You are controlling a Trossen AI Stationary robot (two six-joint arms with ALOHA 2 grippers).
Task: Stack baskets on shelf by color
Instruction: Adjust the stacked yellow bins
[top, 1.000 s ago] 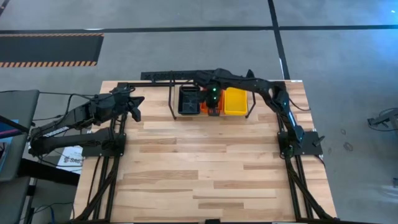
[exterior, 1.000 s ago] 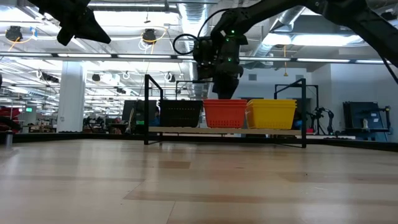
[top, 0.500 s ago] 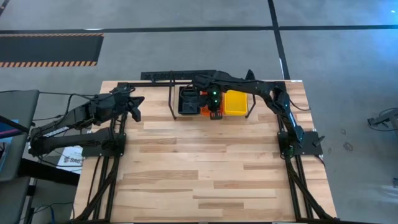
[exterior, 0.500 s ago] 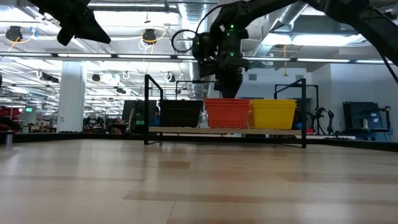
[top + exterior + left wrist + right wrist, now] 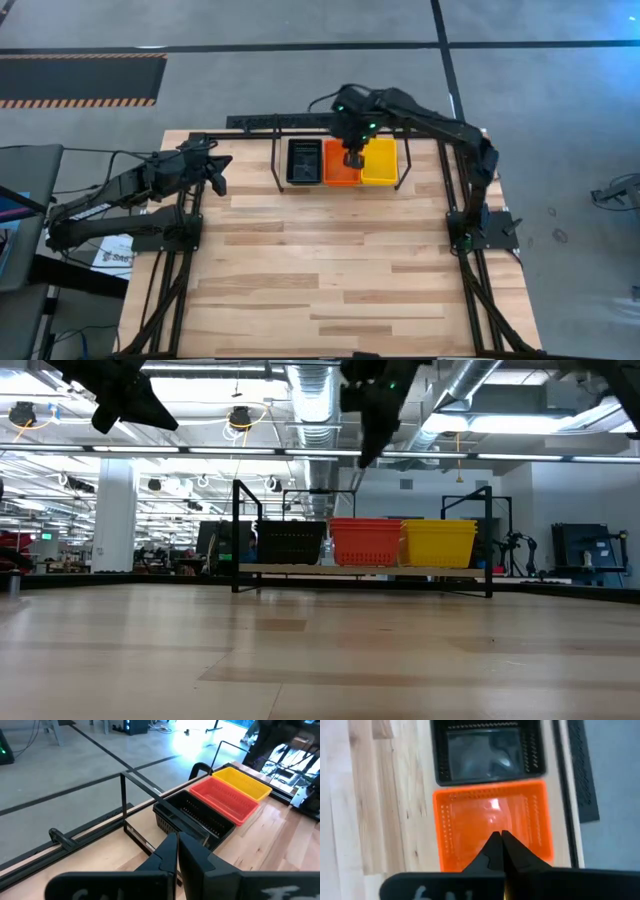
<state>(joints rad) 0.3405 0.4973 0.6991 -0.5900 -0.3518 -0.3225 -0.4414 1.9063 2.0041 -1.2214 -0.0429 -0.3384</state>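
A: Sitting where, the baskets?

B: Standing in a row on the shelf (image 5: 365, 569) at the table's (image 5: 330, 270) far edge: black basket (image 5: 304, 162) at the left end, red-orange basket (image 5: 342, 166) in the middle, yellow basket (image 5: 379, 163) at the right end, sides touching. From the low view, looking like stacks, though not showing how many in each.

A: And the right gripper (image 5: 352, 157)?

B: Hovering high above the red-orange basket, pointing down at it. Fingers (image 5: 496, 851) pressing together, holding nothing. Clearing the basket rims well in the low view.

A: The left gripper (image 5: 217, 178)?

B: Waiting near the table's left edge, raised, apart from the shelf. Fingers closed too, gripping nothing, facing the three baskets from the side.

A: Anything lying loose on the table?

B: Showing only bare wood in front of the shelf.
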